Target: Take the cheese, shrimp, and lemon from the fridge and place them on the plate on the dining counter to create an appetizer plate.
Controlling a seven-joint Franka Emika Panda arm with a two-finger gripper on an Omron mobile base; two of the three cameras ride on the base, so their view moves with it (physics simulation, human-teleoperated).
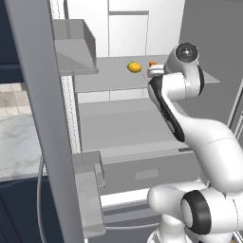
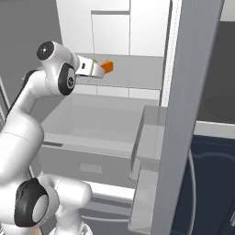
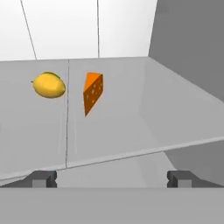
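Hand view had the gripper [image 3: 109,178] spread wide, the cheese [image 3: 93,92] ahead on the fridge [image 3: 144,109] shelf, slightly left of centre, probably upright; the lemon [image 3: 49,85] sat further left.

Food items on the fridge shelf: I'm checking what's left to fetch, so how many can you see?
2. The lemon lies on the grey shelf; the cheese stands just beside it, apart. A shrimp may be hidden behind the arm or out of frame.
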